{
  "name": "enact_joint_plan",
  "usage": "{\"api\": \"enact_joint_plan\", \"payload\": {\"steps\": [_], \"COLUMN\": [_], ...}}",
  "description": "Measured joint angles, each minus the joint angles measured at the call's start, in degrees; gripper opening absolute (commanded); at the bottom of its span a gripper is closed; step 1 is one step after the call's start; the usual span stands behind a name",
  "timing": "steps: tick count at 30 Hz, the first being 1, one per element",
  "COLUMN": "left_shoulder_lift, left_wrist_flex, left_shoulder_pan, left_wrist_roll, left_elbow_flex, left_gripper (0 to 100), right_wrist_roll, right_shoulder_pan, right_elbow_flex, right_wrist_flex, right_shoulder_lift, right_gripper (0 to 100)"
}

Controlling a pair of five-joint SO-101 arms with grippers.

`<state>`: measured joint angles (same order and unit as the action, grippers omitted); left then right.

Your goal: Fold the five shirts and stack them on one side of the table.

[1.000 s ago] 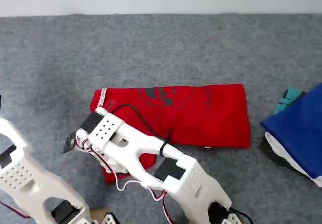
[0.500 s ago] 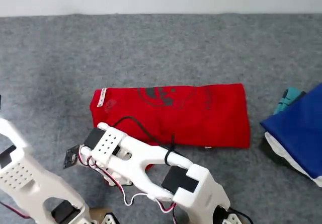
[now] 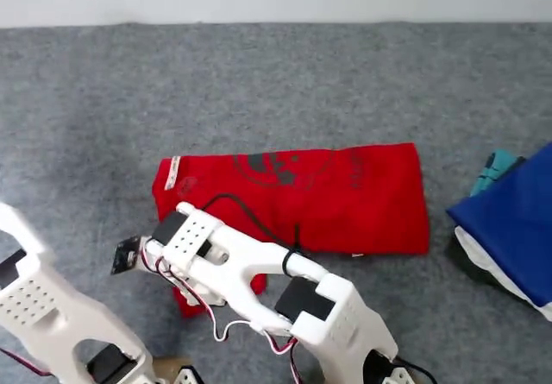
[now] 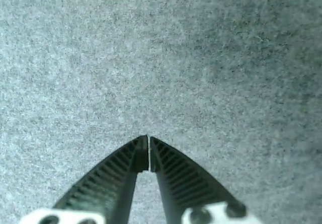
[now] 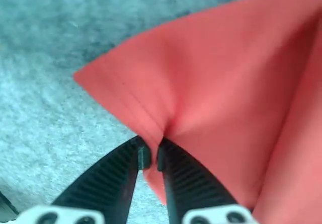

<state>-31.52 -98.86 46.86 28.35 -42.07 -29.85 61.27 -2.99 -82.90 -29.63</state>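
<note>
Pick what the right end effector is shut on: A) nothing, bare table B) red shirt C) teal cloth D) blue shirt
B: in the right wrist view the right end effector has its fingers closed on a pinched fold at the edge of the red shirt.

shirt [image 3: 345,196]: flat on table [image 3: 276,82] | right gripper [image 5: 149,156]: at shirt's near-left corner, on cloth | clothes pile [image 3: 509,220]: well right of shirt

L jaws, R jaws: both closed.
</note>
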Motion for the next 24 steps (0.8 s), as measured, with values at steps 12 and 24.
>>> {"api": "enact_joint_plan", "payload": {"steps": [12, 24], "left_shoulder_lift": [0.0, 0.0], "left_wrist_flex": [0.0, 0.0], "left_shoulder_pan": [0.0, 0.0], "left_wrist_roll": [0.0, 0.0], "left_elbow_flex": [0.0, 0.0], "left_gripper": [2, 2], "right_wrist_roll": [-0.5, -3.0], "right_shoulder_pan": [-5.1, -16.2], "right_elbow_flex": [-14.2, -34.3], "right_wrist_flex": [-8.2, -10.8], "right_shoulder_lift": [-0.2, -7.6], "right_gripper": [1.1, 3.9]}}
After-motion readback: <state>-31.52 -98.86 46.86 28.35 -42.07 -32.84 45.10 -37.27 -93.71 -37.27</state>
